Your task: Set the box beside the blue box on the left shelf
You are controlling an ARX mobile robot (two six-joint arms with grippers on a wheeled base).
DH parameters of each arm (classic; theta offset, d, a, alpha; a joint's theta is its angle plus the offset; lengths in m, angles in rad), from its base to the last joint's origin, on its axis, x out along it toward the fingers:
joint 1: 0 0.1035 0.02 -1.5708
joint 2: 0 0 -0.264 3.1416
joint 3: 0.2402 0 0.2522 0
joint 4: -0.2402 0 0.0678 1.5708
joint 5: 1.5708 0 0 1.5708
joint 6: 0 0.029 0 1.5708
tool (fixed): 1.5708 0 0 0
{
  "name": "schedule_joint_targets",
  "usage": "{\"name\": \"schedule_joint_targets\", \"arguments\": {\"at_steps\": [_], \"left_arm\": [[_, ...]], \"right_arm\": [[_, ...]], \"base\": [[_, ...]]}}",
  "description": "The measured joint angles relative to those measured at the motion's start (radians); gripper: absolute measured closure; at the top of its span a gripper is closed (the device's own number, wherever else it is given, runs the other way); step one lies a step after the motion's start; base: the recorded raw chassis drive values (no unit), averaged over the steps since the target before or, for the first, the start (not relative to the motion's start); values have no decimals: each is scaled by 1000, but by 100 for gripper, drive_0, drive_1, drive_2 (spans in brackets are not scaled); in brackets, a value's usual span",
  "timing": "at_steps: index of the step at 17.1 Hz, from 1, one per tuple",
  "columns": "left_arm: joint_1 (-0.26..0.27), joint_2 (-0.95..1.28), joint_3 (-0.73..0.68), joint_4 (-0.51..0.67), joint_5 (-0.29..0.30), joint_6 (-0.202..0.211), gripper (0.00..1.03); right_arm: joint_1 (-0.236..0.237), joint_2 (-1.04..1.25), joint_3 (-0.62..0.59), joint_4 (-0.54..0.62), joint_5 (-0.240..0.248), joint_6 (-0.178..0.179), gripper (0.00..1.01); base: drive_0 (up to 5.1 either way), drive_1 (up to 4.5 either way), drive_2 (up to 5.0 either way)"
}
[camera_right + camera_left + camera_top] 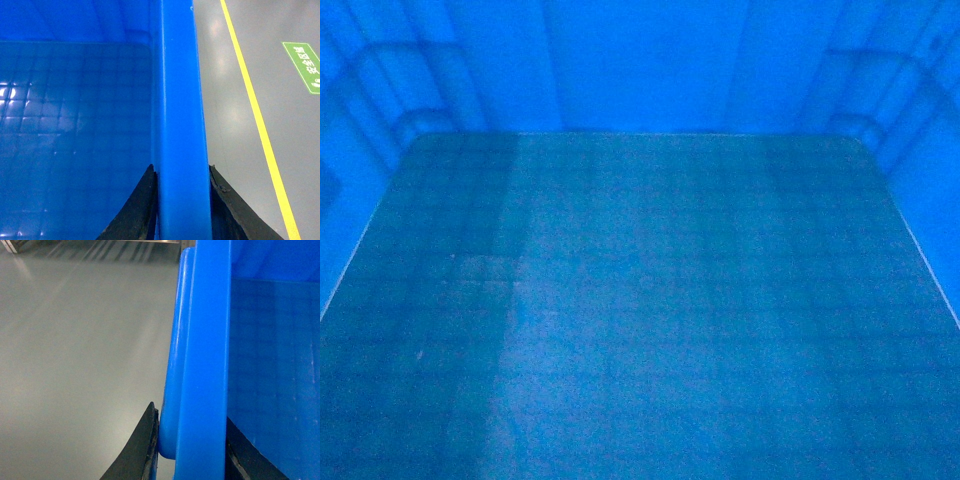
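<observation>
The box (pixel 640 300) is a bright blue open crate whose grid-marked floor and ribbed walls fill the head view. My left gripper (pixel 192 445) is shut on the box's left rim (pixel 202 360), one black finger outside and one inside the wall. On the other side, my right gripper (pixel 182 200) clamps the right rim (pixel 180 110) the same way. The blue box on the left shelf and the shelf itself are out of view.
Grey floor (pixel 75 365) lies below the crate on the left. On the right the floor carries a yellow line (pixel 255 110) and a green sign with white characters (pixel 305 65). A dark edge with stripes (pixel 100 247) shows at the top of the left wrist view.
</observation>
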Motion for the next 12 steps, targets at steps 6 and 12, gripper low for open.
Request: {"name": "schedule_joint_targets", "arguments": {"at_steps": [6, 12], "left_arm": [[0, 0, 0, 0, -1, -2, 83], [0, 0, 0, 0, 1, -3, 83]], "right_arm": [[0, 0, 0, 1, 0, 0, 79], [0, 0, 0, 0, 1, -2, 79]], "base": [[4, 405, -398], [-6, 396, -407]]}}
